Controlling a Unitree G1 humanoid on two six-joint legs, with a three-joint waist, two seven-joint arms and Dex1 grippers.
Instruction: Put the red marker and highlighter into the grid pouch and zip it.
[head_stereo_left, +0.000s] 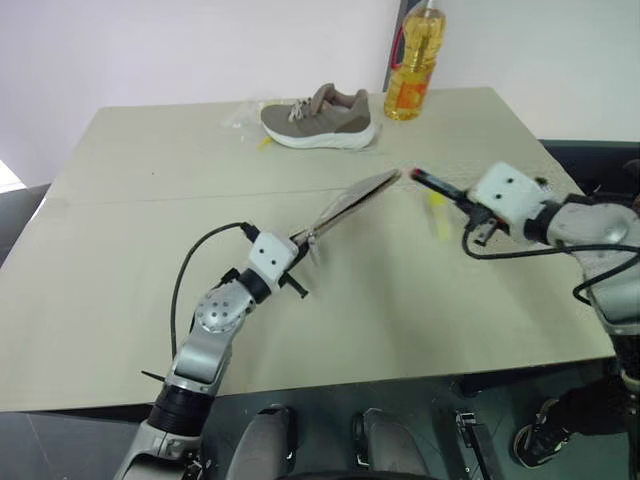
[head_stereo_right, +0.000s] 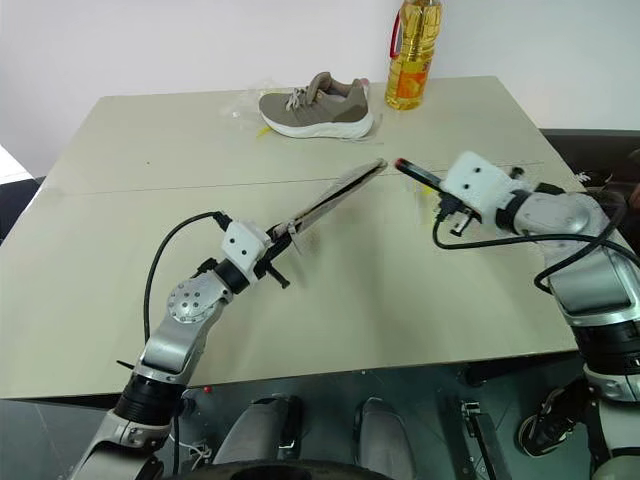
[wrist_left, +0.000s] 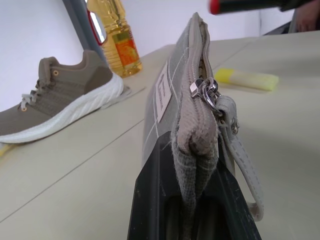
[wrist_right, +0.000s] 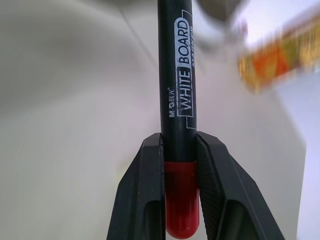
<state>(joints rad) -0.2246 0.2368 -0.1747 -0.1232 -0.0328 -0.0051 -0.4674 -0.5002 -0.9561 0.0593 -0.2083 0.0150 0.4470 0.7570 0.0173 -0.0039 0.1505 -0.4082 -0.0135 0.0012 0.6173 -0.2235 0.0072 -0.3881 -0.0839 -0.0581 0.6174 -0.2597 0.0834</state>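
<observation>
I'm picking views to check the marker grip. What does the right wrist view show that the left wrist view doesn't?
Right wrist view: the right gripper shut on the red marker, its WHITE BOARD print readable.
Left wrist view: the left gripper shut on the grid pouch, plus the highlighter and shoe.
Both: the marker, the oil bottle and the table.

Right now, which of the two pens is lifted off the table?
The red marker, clamped in the right gripper near the grid pouch. The yellow highlighter lies on the table.
</observation>
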